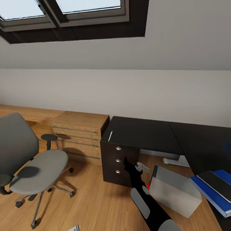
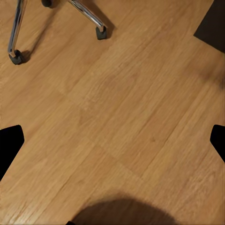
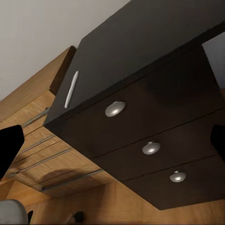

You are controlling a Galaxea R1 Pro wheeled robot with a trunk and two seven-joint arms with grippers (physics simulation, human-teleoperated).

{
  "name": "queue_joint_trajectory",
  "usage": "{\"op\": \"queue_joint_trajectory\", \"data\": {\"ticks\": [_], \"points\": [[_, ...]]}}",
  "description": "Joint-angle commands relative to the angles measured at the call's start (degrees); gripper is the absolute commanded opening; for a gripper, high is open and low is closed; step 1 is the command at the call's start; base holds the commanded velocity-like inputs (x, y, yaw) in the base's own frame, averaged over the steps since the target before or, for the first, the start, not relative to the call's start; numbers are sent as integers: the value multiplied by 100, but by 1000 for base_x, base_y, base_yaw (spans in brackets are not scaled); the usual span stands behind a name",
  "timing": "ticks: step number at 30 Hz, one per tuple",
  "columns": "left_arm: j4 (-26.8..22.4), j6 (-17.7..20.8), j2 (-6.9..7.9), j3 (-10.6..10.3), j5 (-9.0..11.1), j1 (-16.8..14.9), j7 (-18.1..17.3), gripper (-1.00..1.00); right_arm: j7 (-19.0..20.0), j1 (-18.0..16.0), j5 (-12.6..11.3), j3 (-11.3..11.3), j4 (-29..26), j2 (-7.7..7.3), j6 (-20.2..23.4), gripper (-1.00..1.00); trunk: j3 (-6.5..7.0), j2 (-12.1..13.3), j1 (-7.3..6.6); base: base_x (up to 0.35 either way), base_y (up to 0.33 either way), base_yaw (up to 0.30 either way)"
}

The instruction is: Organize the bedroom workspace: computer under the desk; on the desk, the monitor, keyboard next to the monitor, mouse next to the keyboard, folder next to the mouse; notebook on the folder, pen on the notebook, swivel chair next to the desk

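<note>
The swivel chair stands on the wood floor at the left, its grey seat bare. A white pen lies on top of a dark three-drawer unit, near its left front corner; the pen also appears in the right wrist view. My right gripper hangs open just in front of the drawers, below the pen. The black-topped desk runs to the right. The light grey computer sits on the floor at the desk's edge. A blue folder with a black notebook on it shows at the far right. My left gripper is open above bare floor.
A light-wood drawer chest stands against the wall, between the chair and the dark unit. The chair's chrome legs and castors lie near my left gripper. Open floor stretches between the chair and the drawer unit.
</note>
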Motion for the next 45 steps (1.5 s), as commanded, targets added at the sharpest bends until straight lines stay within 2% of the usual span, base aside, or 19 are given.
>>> {"op": "queue_joint_trajectory", "data": {"ticks": [1, 6, 7, 32, 33, 34, 36, 37, 39, 40, 41, 42, 43, 45], "points": [[-8, -39, 8, -28, 62, -1, 32, 100, 5, -5, -51, 29, -4, -5, -4, 100, 14, 38, -22, 0, 0, 0], [-8, -41, 8, -27, 61, -2, 34, 100, 166, -4, -46, 29, -18, -6, 158, 100, 104, 239, -132, 0, 0, 0], [-8, -41, 8, -27, 62, -1, 34, 100, 347, -4, -45, 29, -19, -7, 230, 100, 122, 279, -154, 0, 0, 0], [-12, -41, 8, -27, 64, 0, 34, 100, 353, -4, -43, 20, -27, -24, 230, 100, 570, 1282, -703, 0, 0, 0], [-420, 124, 77, 350, 68, -1, 13, 100, 345, -4, -41, 20, -29, -30, 230, 100, 588, 1322, -725, 0, 0, 0], [-687, 398, 89, 521, 68, -3, 11, 100, 343, -4, -40, 22, -29, -28, 230, 100, 606, 1362, -747, 0, 0, 0], [-988, 788, 98, 682, 66, -3, 10, 100, 341, -4, -40, 24, -29, -27, 230, 100, 642, 1442, -791, 0, 0, 0], [-2210, 2437, 106, 1313, 66, -11, 14, 100, 296, -7, -34, 25, -27, -21, 271, 100, 660, 1482, -813, 0, 0, 0], [-2647, 2958, 100, 1493, 74, -88, 15, 100, 277, -10, 8, 21, -28, -23, 431, 100, 696, 1563, -857, 0, 0, 0], [-2940, 3661, 87, 1609, 336, -600, 20, 100, 136, -140, 332, 2, -33, -80, 1104, 100, 714, 1603, -879, 0, 0, 0], [-2928, 3848, 92, 1647, 572, -761, 22, 100, 32, -236, 469, -1, -27, -117, 1338, 100, 732, 1643, -901, 0, 0, 0], [-2912, 3939, 94, 1678, 714, -838, 21, 100, -34, -286, 537, -2, -22, -132, 1466, 100, 750, 1683, -923, 0, 0, 0], [-2885, 4108, 98, 1748, 1024, -974, 16, 100, -193, -383, 659, -4, -16, -154, 1757, 100, 768, 1723, -945, 0, 0, 0], [-2868, 4254, 104, 1817, 1321, -1069, 13, 100, -383, -472, 747, -5, -11, -167, 2091, 100, 804, 1803, -989, 0, 0, 0]]}}
